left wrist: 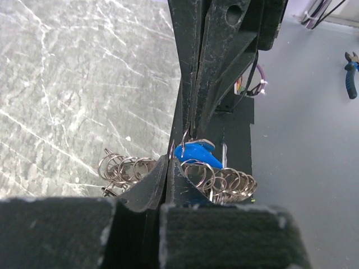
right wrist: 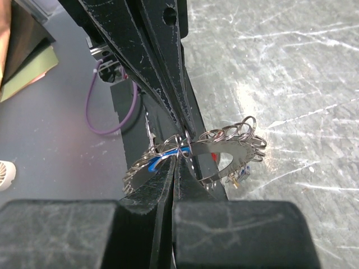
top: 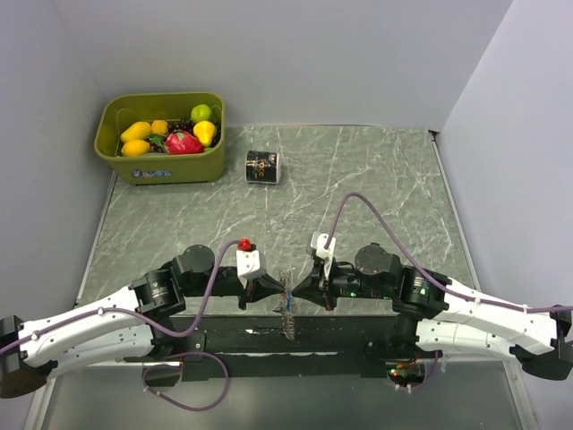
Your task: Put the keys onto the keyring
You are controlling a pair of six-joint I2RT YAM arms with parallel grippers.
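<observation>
The keyring [top: 288, 311] hangs on edge above the table's near edge, between my two gripper tips, which meet nose to nose. It is a flat metal ring [right wrist: 238, 147] fringed with small wire loops [left wrist: 120, 168]. My left gripper [left wrist: 170, 158] is shut on the keyring's thin rim. My right gripper [right wrist: 179, 152] is shut on the small loop of a blue-headed key [left wrist: 196, 153], which lies against the keyring. The blue key [right wrist: 156, 163] shows as a streak behind the loops. In the top view the left gripper [top: 271, 291] and the right gripper [top: 304, 288] flank the ring.
A green bin [top: 175, 167] of toy fruit stands at the far left. Beside it is a small black can [top: 262, 167]. Blue-handled pliers [left wrist: 351, 73] lie on the floor off the table. A black strip runs along the near edge under the ring.
</observation>
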